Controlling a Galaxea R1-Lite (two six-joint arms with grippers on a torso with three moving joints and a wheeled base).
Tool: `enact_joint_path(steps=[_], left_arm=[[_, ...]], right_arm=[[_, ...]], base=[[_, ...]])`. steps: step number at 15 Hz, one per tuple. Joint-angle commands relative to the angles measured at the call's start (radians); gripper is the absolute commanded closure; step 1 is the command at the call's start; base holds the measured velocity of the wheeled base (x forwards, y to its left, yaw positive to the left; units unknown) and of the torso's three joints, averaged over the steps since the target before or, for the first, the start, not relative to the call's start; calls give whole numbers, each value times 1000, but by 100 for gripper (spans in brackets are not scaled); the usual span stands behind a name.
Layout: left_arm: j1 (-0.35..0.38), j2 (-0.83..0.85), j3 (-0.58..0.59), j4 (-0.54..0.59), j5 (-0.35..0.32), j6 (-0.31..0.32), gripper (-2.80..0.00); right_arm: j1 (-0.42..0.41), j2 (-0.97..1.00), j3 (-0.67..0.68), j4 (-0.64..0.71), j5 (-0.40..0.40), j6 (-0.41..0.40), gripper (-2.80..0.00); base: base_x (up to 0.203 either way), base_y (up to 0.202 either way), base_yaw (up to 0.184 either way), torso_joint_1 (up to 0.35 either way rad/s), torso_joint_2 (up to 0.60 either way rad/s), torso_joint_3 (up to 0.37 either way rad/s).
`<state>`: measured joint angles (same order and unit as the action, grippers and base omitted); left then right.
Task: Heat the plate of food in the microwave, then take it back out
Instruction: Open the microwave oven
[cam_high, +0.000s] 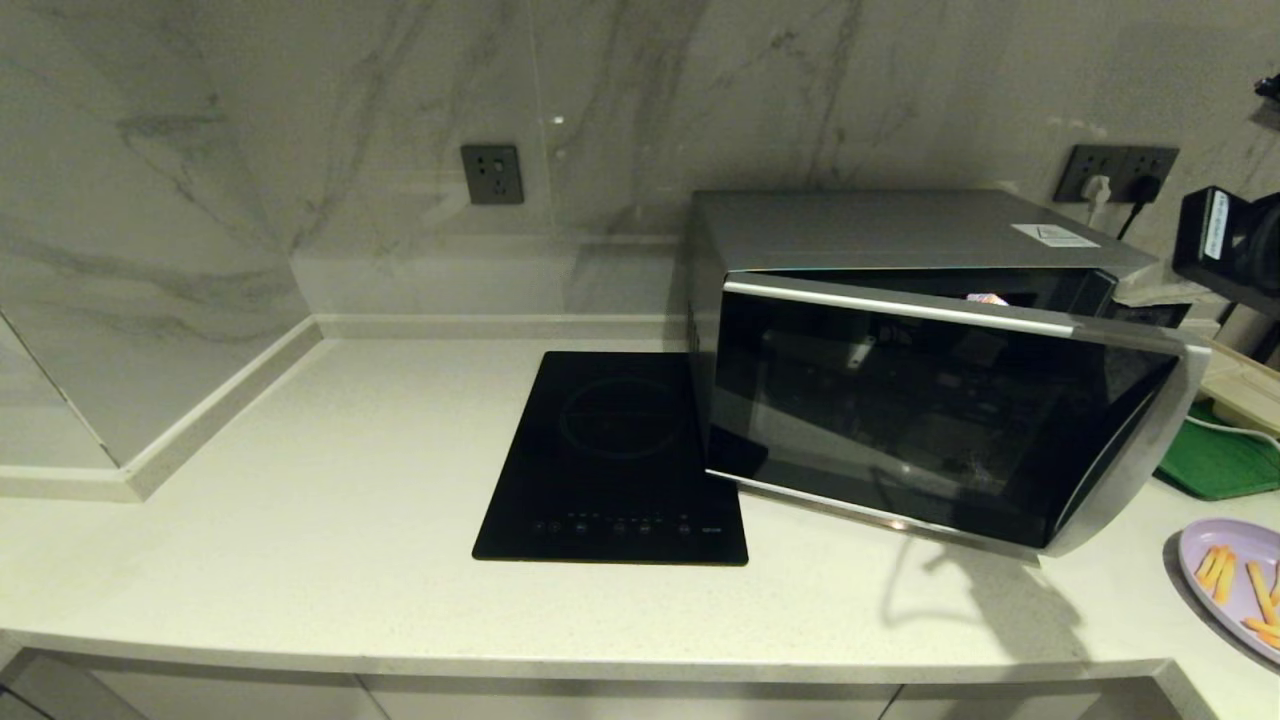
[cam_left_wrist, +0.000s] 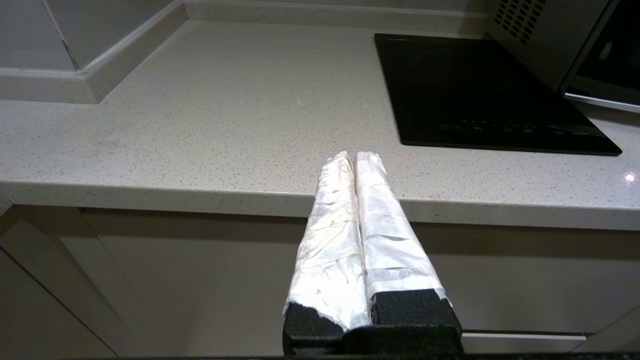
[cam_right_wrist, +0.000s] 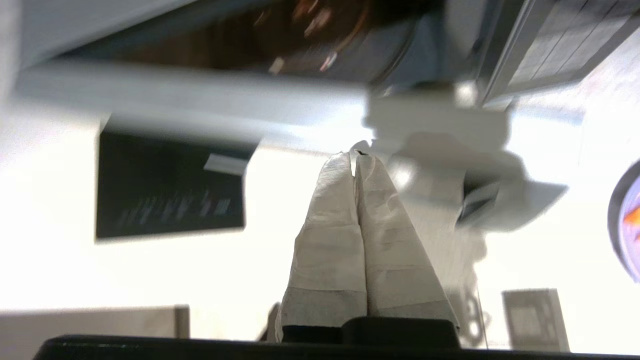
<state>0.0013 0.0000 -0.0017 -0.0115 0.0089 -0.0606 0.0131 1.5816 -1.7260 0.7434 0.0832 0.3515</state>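
The silver-grey microwave (cam_high: 900, 235) stands at the back right of the counter, and its dark glass door (cam_high: 930, 410) is swung partly open at the right side. The pale lilac plate of food (cam_high: 1235, 575), with orange-yellow sticks on it, rests on the counter to the right of and nearer than the microwave. Only my right gripper shows in the head view. My right gripper (cam_right_wrist: 354, 155) is shut with nothing in it, up by the door's top right corner; the plate (cam_right_wrist: 631, 220) lies off to its side. My left gripper (cam_left_wrist: 354, 156) is shut and empty at the counter's front edge.
A flat black cooktop (cam_high: 615, 460) is set in the counter left of the microwave. A green flat tray (cam_high: 1220, 465) and a beige tray (cam_high: 1240, 385) lie behind the plate, with my right gripper (cam_high: 1230, 245) above them. A raised ledge (cam_high: 220, 400) bounds the left.
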Motion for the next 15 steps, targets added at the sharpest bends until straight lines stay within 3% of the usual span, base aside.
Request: enact_joint_path(steps=[1, 4, 8, 15], left_arm=[[0, 0, 0, -1, 0, -1, 0], [0, 0, 0, -1, 0, -1, 0], [0, 0, 0, -1, 0, -1, 0], [0, 0, 0, -1, 0, -1, 0]], right_arm=[[31, -83, -3, 66, 31, -3, 0], [34, -57, -3, 58, 0, -5, 0], [-1, 93, -7, -84, -166, -1, 0], [-36, 196, -38, -130, -189, -5, 0]], base=[[0, 0, 0, 0, 0, 0], [0, 0, 0, 0, 0, 0], [0, 0, 0, 0, 0, 0], [0, 0, 0, 0, 0, 0]])
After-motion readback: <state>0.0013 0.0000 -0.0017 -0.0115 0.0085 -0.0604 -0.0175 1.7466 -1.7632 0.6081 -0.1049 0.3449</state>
